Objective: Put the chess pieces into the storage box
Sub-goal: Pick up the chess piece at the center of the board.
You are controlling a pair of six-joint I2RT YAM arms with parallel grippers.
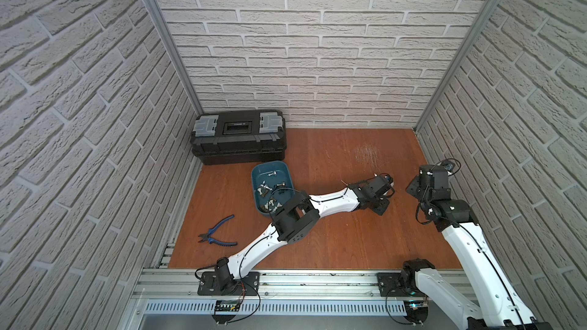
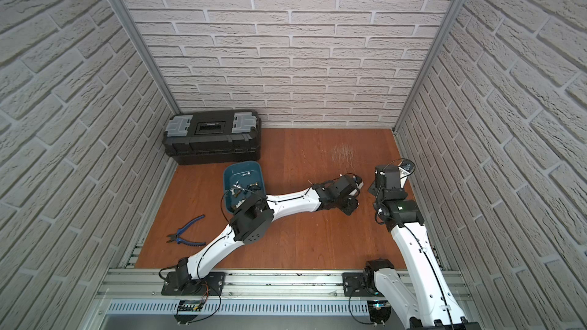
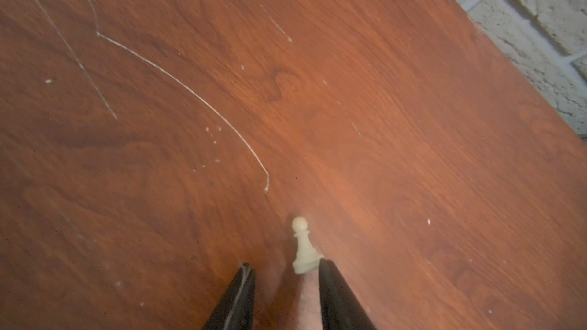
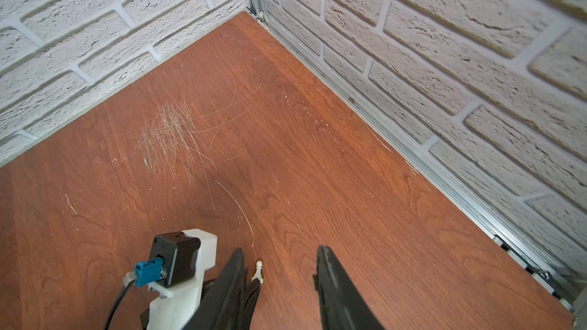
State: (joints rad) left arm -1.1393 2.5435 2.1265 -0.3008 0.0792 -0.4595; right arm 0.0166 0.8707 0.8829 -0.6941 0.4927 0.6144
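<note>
At the left gripper (image 3: 285, 263): released, jaws apart, low over the surface (image 3: 349, 106). Touching the tip of one finger (image 3: 330, 280), on its inner side: a white pawn (image 3: 303, 246), lying on its side, not clamped. Just past the pawn: a long curved scratch (image 3: 190, 90) in the wood. Close beside the left gripper, toward the side wall: the right gripper (image 4: 279, 249), likewise released, jaws wide, grasping nothing, held higher above the surface. Down past its fingers: that pawn (image 4: 259, 269) again, small on the wood. Behind the left gripper, back along its arm near the elbow: the box (image 1: 257, 173) (image 2: 230, 173), teal, in both top views, its near end hidden under the arm. Inside it: the other chess pieces (image 1: 268, 187), white, dark and silvery, lying jumbled. Farther behind, past the box, against the back wall: a black toolbox (image 1: 238, 136), lid down. Far back too, off toward the base of the left arm: blue-handled pliers (image 1: 219, 233), flat on the surface, well apart from the box.
</note>
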